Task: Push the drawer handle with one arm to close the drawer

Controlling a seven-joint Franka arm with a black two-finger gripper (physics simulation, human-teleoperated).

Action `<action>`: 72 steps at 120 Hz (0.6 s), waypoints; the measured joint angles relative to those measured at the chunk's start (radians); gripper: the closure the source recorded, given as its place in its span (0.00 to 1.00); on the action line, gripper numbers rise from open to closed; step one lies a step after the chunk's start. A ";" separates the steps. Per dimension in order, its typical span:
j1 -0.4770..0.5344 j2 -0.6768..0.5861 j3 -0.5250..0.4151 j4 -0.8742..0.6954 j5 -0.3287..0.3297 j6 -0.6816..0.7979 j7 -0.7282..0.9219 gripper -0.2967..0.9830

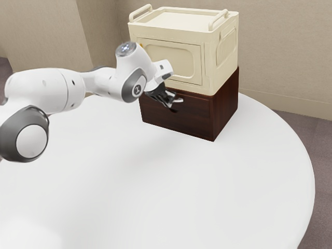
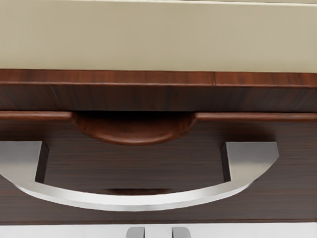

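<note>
My gripper is at the front of the dark brown wooden drawer box, by the silver handle. In the wrist view, the two grey tips of the gripper stand apart, with no object between them. The curved silver handle spans the drawer front just beyond those tips. A scooped notch cuts the drawer front's upper edge, with a dark gap behind it. Whether the tips touch the handle, and whether the drawer front is flush, I cannot tell.
A cream box with two raised side handles rests on top of the brown box. Both stand towards the far side of a round white table, whose curved edge runs down the exterior view's right. Walls rise behind.
</note>
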 joint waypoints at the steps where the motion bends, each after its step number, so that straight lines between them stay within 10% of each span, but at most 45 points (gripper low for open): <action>1: 0.000 0.001 0.000 0.000 0.000 0.001 0.001 0.79; 39: 0.010 -0.010 -0.010 -0.029 -0.003 0.036 0.042 0.77; 58: 0.009 -0.493 0.006 -0.590 -0.082 0.004 0.036 0.56; 72: 0.004 -0.683 0.064 -0.569 -0.167 -0.241 0.031 0.42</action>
